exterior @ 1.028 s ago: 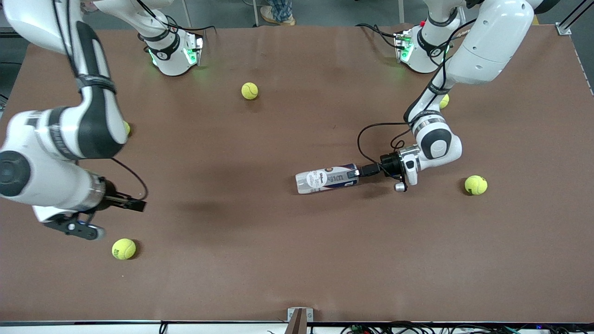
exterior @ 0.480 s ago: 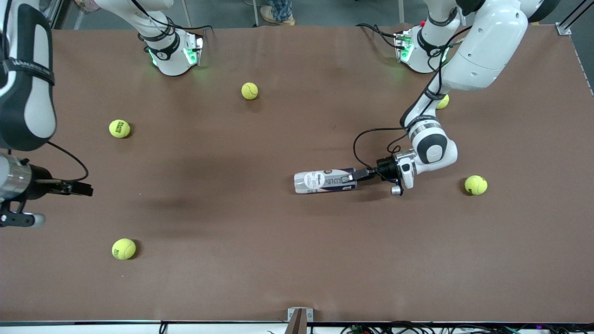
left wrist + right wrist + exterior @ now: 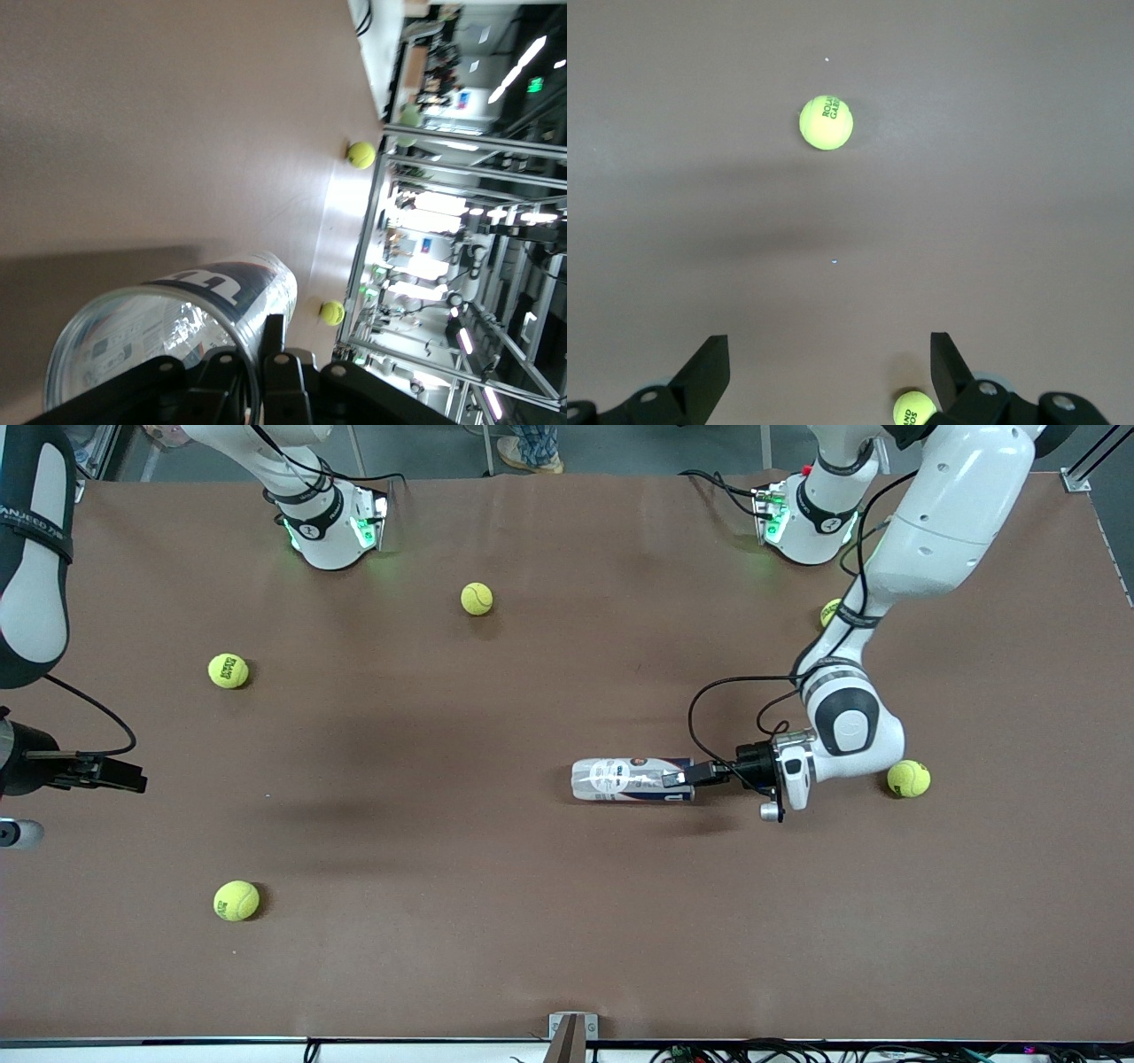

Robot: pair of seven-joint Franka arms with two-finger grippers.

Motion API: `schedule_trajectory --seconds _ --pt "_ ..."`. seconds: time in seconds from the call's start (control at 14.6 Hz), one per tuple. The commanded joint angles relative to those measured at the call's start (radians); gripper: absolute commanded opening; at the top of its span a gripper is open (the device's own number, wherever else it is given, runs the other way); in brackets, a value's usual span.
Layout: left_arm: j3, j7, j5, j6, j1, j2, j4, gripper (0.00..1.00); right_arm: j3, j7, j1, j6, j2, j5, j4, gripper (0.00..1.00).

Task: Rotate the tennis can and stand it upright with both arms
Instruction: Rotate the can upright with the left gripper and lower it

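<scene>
The tennis can (image 3: 631, 779), a clear tube with a white and navy label, lies on its side near the table's middle, toward the left arm's end. My left gripper (image 3: 682, 778) is shut on the can's open end. In the left wrist view the can (image 3: 177, 305) fills the near field, and the left gripper (image 3: 257, 354) pinches its rim with one finger (image 3: 275, 332) outside the wall. My right gripper (image 3: 124, 778) is open and empty over the table's edge at the right arm's end. In the right wrist view it (image 3: 828, 359) has its jaws spread wide above the table, with two balls in view.
Tennis balls lie scattered: one (image 3: 908, 778) beside the left wrist, one (image 3: 831, 611) by the left arm, one (image 3: 477, 599) near the bases, and two (image 3: 229, 670) (image 3: 236, 901) toward the right arm's end. The right wrist view shows two balls (image 3: 826, 122) (image 3: 914, 409).
The right arm has drawn back toward its end of the table. The left gripper has shifted the can slightly toward the left arm's end and the front camera, and turned it a little.
</scene>
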Motion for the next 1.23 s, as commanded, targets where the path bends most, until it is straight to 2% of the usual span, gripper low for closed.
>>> schedule_trajectory --seconds 0.0,0.14,0.41,0.55,0.75,0.96,1.17 --pt "-0.004 -0.305 0.234 -0.016 -0.003 -0.061 0.073 0.00 0.015 -0.011 -0.014 -0.023 -0.022 -0.001 0.002 1.00" --pt "-0.004 -0.489 0.383 -0.077 -0.008 -0.094 0.133 0.00 0.015 -0.015 -0.022 -0.072 -0.048 -0.001 -0.006 1.00" --pt "-0.024 -0.865 0.678 -0.112 -0.032 -0.154 0.246 0.00 0.018 -0.017 -0.027 -0.126 -0.089 0.003 -0.014 1.00" --pt "-0.035 -1.064 0.845 -0.137 -0.078 -0.157 0.334 0.00 0.018 -0.021 -0.027 -0.115 -0.155 0.003 -0.087 1.00" --pt "-0.035 -1.367 1.087 -0.138 -0.222 -0.142 0.454 0.00 0.018 -0.021 -0.021 -0.101 -0.236 0.000 -0.170 1.00" --pt "-0.026 -1.601 1.331 -0.146 -0.383 -0.141 0.497 0.00 0.018 -0.023 -0.014 -0.095 -0.294 -0.003 -0.221 1.00" --pt "-0.021 -1.793 1.575 -0.175 -0.535 -0.092 0.533 0.00 0.018 -0.028 -0.010 -0.090 -0.362 -0.006 -0.277 1.00"
